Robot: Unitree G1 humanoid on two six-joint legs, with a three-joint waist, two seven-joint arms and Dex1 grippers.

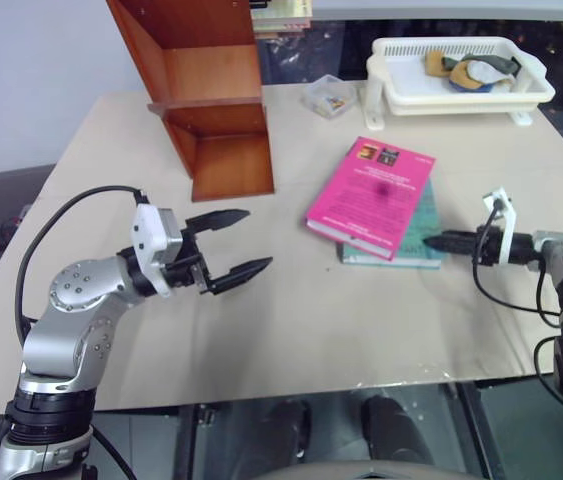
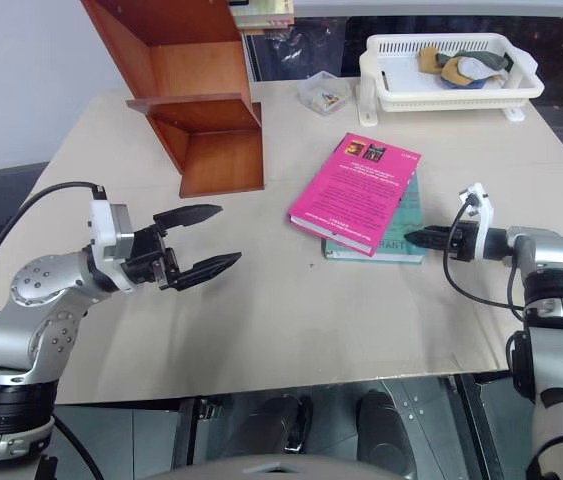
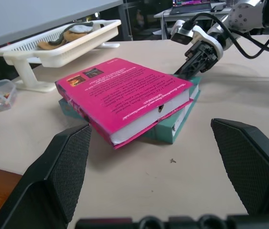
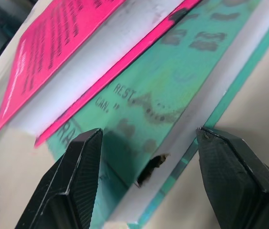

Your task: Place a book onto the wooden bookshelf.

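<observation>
- The pink book (image 1: 371,195) lies askew on a teal book (image 1: 408,238) mid-tabletop (image 1: 291,330), right of the wooden bookshelf (image 1: 211,100).
- Left pincer (image 1: 239,243) hovers wide open, empty.
- Right pincer (image 2: 413,237), spread open, straddles the teal book's near-right corner.

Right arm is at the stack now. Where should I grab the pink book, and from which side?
Take the pink book by its page edge, the one facing the right gripper, coming in level from that side. It lies flat and skewed on the teal book, so raise the open fingers first: they are lined up on the teal one.
</observation>
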